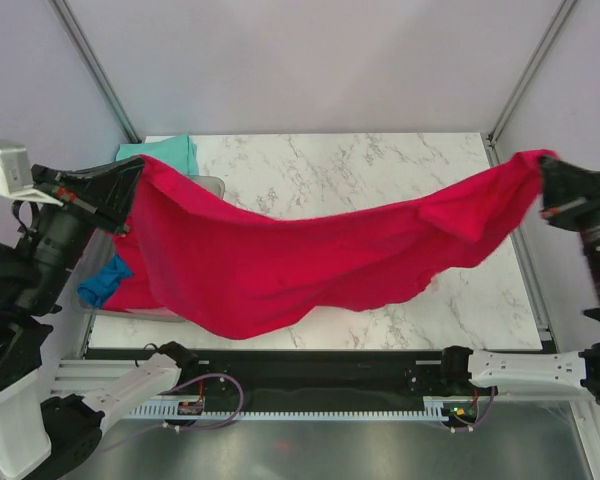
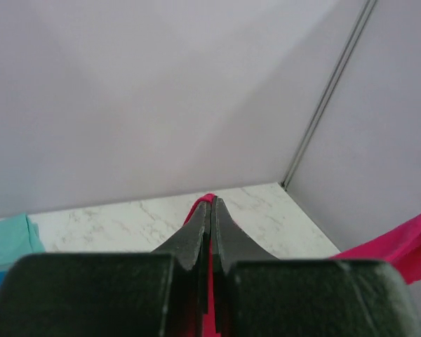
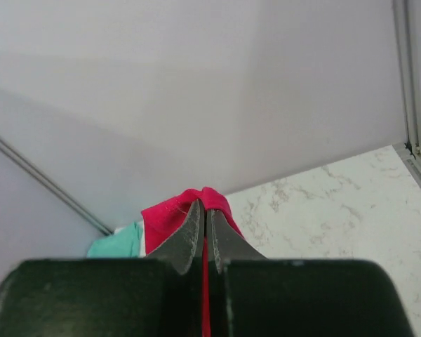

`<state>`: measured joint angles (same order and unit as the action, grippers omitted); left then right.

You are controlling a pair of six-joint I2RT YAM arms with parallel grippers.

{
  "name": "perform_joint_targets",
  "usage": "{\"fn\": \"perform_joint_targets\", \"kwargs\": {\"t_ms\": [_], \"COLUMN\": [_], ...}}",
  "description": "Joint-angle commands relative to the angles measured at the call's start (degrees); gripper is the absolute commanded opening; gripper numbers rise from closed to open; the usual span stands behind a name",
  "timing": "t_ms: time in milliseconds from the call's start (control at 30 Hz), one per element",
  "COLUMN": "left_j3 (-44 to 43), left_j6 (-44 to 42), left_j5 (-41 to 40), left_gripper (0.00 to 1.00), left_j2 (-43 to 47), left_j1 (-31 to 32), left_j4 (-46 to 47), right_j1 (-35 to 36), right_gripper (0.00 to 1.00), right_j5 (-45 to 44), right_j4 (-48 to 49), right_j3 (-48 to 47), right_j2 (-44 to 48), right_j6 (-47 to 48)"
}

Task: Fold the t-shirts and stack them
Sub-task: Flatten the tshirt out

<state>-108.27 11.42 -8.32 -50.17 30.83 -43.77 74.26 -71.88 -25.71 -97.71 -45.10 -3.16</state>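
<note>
A large crimson-red t-shirt (image 1: 300,260) hangs stretched in the air between my two grippers, sagging over the marble table. My left gripper (image 1: 138,172) is shut on its left end at the far left; red cloth shows between the jaws in the left wrist view (image 2: 210,202). My right gripper (image 1: 542,170) is shut on its right end at the far right; a red fold sticks out past the tips in the right wrist view (image 3: 205,203). A mint-teal shirt (image 1: 170,152) lies at the back left. A blue shirt (image 1: 102,282) peeks out below the red one at the left.
A clear plastic bin (image 1: 212,185) stands at the left of the table, mostly hidden by the red shirt. The marble table (image 1: 380,170) has metal frame posts at its back corners. Grey walls close in on both sides.
</note>
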Motion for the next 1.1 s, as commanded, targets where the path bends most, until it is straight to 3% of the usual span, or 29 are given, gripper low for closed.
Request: {"fn": "perform_joint_targets", "kwargs": {"t_ms": [0, 200, 400, 467, 500, 567, 600, 633, 667, 700, 733, 767, 800, 867, 900, 967, 1033, 1067], "left_j3": [3.3, 13.1, 18.2, 18.9, 18.7, 17.5, 15.0, 13.3, 11.4, 8.6, 6.9, 5.3, 3.0, -0.2, -7.8, -22.5, -27.4, -24.5], "left_j6": [-5.9, -10.4, -11.3, -11.2, -11.3, -10.2, -9.7, -8.3, -7.4, -3.9, -1.2, 1.6, 5.1, 6.6, 6.4, 5.5, 4.8, 5.0], "left_j5": [-0.6, -3.5, -5.7, -5.3, -5.2, -7.7, -8.9, -8.9, -6.9, -6.2, -4.8, 1.1, 3.9, 8.0, 11.2, 15.9, 20.1, 22.2], "left_gripper": [0.02, 0.02, 0.02, 0.02, 0.02, 0.02, 0.02, 0.02, 0.02, 0.02, 0.02, 0.02, 0.02, 0.02, 0.02, 0.02, 0.02, 0.02], "left_j2": [2.1, 5.3, 2.4, 0.4, -2.4, -6.8, -12.4, -15.5, -18.6, -22.2, -28.3, -32.2, -35.5, -47.3, -52.1, -67.1, -72.2, -70.9], "left_j1": [-0.2, -0.2, -0.2, -0.2, -0.2, -0.2, -0.4, -0.9, -3.0, -4.4, -6.4, -11.4, -13.5, -17.8, -18.7, -19.5, -19.5, -19.2], "left_j4": [8.8, 18.8, 26.2, 28.4, 28.5, 28.2, 26.2, 24.5, 22.3, 18.6, 15.8, 13.6, 12.1, 9.3, 7.0, -2.6, -7.1, -6.1], "right_j1": [-0.1, 0.0, 0.5, 2.6, 4.3, 14.8, 26.4, 33.0, 39.6, 50.8, 55.8, 60.2, 66.8, 71.4, 74.9, 77.4, 77.6, 77.2], "right_gripper": [0.0, 0.0, 0.0, 0.0, 0.0, 0.0, 0.0, 0.0, 0.0, 0.0, 0.0, 0.0, 0.0, 0.0, 0.0, 0.0, 0.0, 0.0], "right_j5": [-2.7, 3.8, 13.1, 11.7, 6.9, 1.5, 0.2, 0.2, 0.6, 1.1, 5.3, 7.3, 8.7, 12.5, 13.6, 14.8, 12.0, 10.7], "right_j4": [18.6, 31.7, 34.2, 36.5, 39.3, 64.0, 76.7, 97.8, 106.5, 114.0, 125.4, 126.3, 126.2, 126.3, 126.2, 126.0, 121.3, 120.0], "right_j3": [-1.2, 1.2, 4.0, 4.1, 4.8, 7.8, 10.7, 10.4, 9.1, 5.4, 4.2, 3.9, 3.2, 1.3, -0.7, -1.5, 0.0, 3.1], "right_j2": [4.8, 9.7, 12.8, 9.3, 7.6, 2.8, 1.9, 0.7, 0.8, 1.2, 3.3, 5.4, 8.0, 12.9, 13.9, 14.7, 14.5, 14.3], "right_j6": [21.7, 39.2, 44.6, 49.9, 54.3, 79.2, 89.8, 99.0, 117.5, 125.0, 133.2, 141.1, 142.3, 144.6, 146.9, 149.7, 145.7, 143.9]}}
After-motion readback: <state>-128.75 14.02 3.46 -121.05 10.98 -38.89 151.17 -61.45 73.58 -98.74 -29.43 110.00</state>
